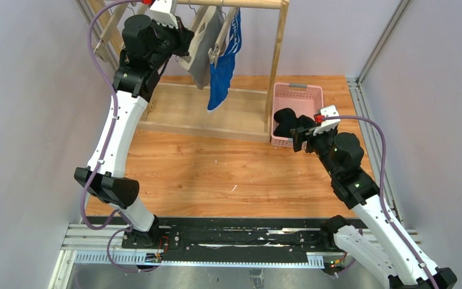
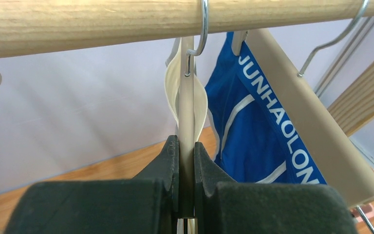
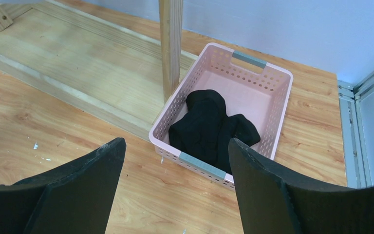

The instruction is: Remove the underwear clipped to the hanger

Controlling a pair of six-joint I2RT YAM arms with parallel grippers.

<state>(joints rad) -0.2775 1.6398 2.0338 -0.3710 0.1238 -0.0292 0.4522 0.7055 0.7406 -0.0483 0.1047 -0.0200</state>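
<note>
Left tool [image 2: 186,146] clamped on hanger clip [image 2: 186,97], blue briefs [image 2: 253,126] at its 3 o'clock. Right tool [image 3: 176,146] wide open, empty, above basket [image 3: 272,73] holding black briefs [image 3: 209,129].

Briefs: 3. 1 black [image 3: 207,129] ahead of right gripper [image 3: 176,144], 1 grey [image 1: 203,57] on hanger [image 2: 187,112] pinched by left gripper [image 2: 186,146], 1 blue [image 2: 253,131] just right of it. Pink baskets [image 3: 278,105]: 1.

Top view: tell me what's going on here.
The left gripper is shut on a hanger clip up at the rail, beside the blue briefs; the grey briefs hang there too. The right gripper hovers open at the near end of the pink basket, which holds the black briefs.
</note>
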